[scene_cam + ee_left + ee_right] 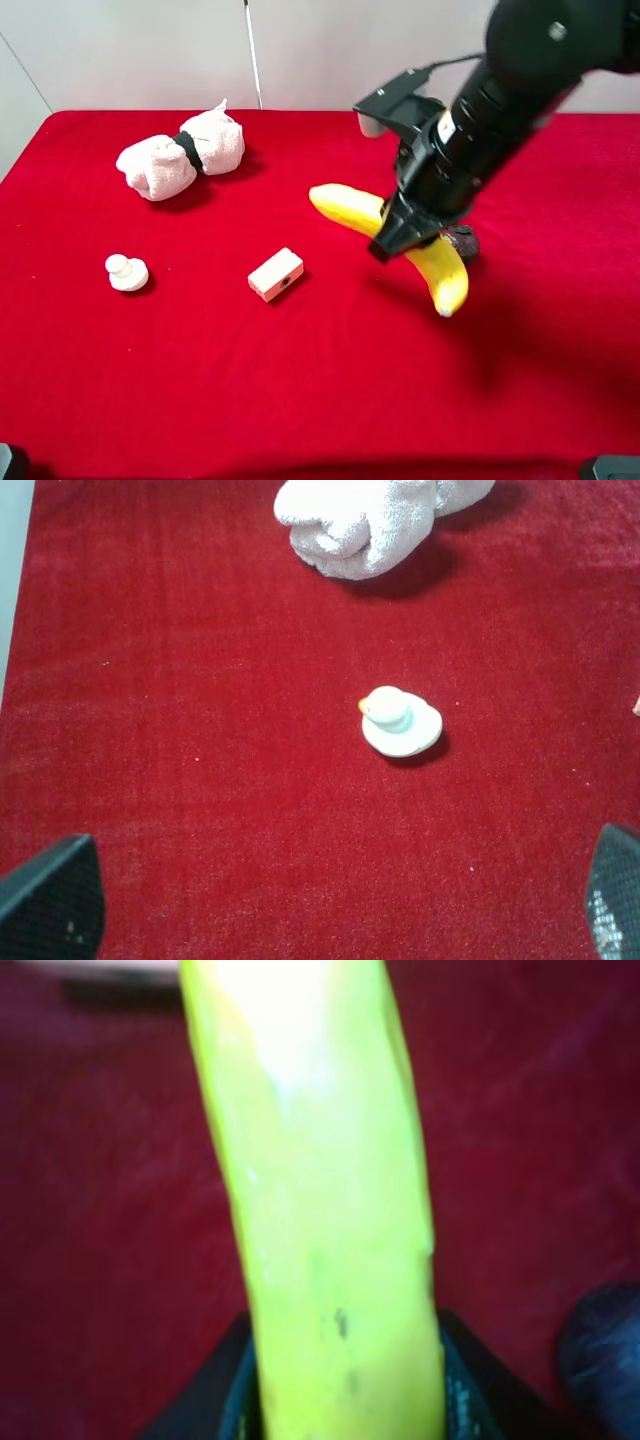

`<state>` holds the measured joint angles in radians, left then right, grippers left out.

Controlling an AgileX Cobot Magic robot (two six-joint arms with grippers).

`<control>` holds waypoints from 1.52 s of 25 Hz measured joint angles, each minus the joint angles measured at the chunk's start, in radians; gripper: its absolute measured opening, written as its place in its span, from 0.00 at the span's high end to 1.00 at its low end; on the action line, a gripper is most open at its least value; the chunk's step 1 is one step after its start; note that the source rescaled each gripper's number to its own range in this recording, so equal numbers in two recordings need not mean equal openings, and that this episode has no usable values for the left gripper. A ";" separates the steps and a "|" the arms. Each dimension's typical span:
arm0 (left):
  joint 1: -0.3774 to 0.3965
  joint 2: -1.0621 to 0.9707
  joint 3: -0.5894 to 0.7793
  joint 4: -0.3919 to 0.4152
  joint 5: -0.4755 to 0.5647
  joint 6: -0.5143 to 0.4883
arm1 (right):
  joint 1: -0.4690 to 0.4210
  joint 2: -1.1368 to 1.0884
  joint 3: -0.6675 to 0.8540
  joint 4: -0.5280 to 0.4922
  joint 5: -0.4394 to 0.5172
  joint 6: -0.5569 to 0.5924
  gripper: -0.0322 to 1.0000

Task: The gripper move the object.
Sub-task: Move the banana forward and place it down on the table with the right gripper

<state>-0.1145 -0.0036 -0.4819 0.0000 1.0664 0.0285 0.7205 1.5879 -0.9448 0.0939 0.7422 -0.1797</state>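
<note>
One banana (443, 272), at 3 o'clock from the single cream block (276, 274), is clamped in the right hand (405, 235). The left hand (332, 895) is spread apart near one toy duck (400, 723); one rolled towel (180, 155) is seen at 11 o'clock.

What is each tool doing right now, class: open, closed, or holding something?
Left tool: open, holding nothing.
Right tool: closed on the long curved yellow banana.
</note>
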 joint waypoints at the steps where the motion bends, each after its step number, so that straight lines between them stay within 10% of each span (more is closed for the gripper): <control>1: 0.000 0.000 0.000 0.000 0.000 0.000 | 0.005 -0.017 0.021 0.001 -0.006 0.008 0.97; 38: 0.000 0.000 0.000 0.000 0.000 -0.001 | 0.020 0.039 0.480 0.037 -0.443 0.074 0.97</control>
<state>-0.1145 -0.0036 -0.4819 0.0000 1.0664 0.0277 0.7407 1.6267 -0.4648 0.1310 0.2993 -0.1061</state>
